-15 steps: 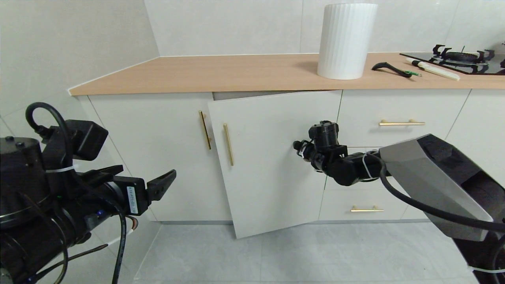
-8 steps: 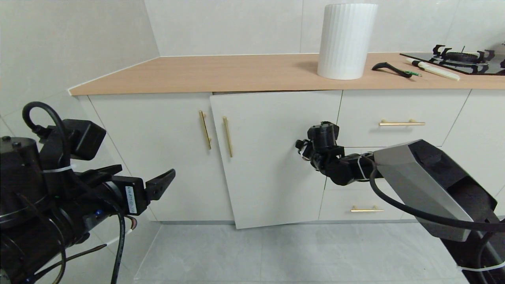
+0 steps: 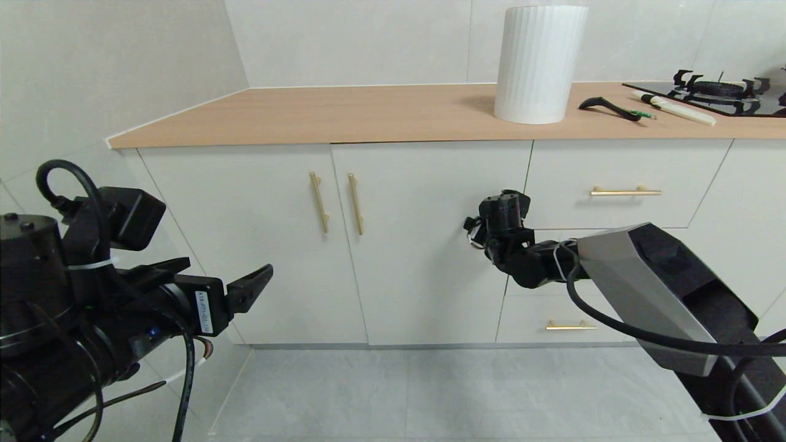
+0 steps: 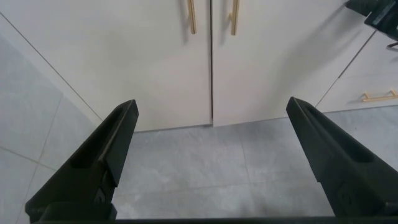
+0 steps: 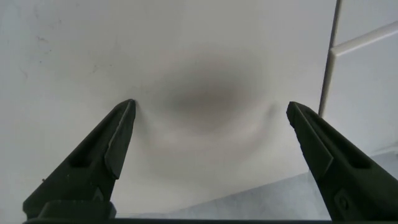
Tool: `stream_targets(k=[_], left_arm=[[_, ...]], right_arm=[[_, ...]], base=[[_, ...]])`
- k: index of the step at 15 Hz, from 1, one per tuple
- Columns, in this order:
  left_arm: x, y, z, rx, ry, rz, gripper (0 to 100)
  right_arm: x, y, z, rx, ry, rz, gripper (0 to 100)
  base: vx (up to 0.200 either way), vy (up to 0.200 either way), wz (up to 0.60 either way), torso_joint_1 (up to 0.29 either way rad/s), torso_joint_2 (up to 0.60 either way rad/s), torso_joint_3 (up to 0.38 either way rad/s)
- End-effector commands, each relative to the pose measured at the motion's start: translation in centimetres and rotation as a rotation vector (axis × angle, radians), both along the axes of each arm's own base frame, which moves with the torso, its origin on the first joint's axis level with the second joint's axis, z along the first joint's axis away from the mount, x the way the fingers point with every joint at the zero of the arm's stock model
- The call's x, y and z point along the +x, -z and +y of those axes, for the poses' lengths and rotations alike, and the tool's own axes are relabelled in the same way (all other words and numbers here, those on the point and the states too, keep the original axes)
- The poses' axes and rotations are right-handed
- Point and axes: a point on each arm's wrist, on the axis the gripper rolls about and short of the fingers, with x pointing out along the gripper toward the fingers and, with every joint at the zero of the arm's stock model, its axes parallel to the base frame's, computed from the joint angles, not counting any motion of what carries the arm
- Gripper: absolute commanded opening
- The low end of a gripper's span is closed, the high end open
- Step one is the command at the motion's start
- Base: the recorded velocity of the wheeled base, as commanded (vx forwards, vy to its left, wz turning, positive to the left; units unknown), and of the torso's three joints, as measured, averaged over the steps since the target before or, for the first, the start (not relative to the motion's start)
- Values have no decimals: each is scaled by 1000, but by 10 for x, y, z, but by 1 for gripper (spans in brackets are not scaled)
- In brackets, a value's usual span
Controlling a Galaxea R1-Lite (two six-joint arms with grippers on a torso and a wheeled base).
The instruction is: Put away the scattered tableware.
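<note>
Two grippers, both with fingers spread wide and holding nothing. I have the left gripper [image 3: 228,267] low above the grey tiled floor [image 4: 205,168], facing the pair of cabinet doors. The right gripper [image 5: 210,104] sits close against the flat, matte-white face of the right-hand door [image 3: 430,245]; I cannot tell whether its tips touch the panel. That door lies flush with its neighbour, and the two slim brass bar handles [image 3: 355,204] stand upright side by side at the seam.

Tableware is up on the wood-grain surface [image 3: 338,113]. A black utensil [image 3: 605,107] with a curved handle and a long cream-handled knife [image 3: 675,108] lie near each other. Both are just right of a tall white ribbed cylinder [image 3: 539,61] and beside the black hob [image 3: 737,98]. Drawer fronts [image 3: 620,178] to the right carry horizontal brass pulls.
</note>
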Motion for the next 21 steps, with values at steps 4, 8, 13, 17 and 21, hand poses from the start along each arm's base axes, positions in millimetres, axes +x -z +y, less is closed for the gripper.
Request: stream_targets(k=[4,8,13,17,21], left_arm=[[1,1,0,1,0,4,100],[0,0,0,-1,0,0,100],[-1,-2,1,57,12,-15,100],[-22,-15,13,65,-5,-92,100],[-68,-21,43,13,-76,-211,100]], right_arm=[[6,5,-7,-16,30,1,100],[-13,-13,-11,-30,19,36,100],[-95,-90,-14,0,-120,30,100],[-180,-151,-61,-48,-129,-23,100],[-298,-190,-124,-89,-123,-151,100]], base=[[0,0,0,0,0,0],[0,0,0,0,0,0],[0,0,0,0,0,0],[0,0,0,0,0,0],[0,0,0,0,0,0]])
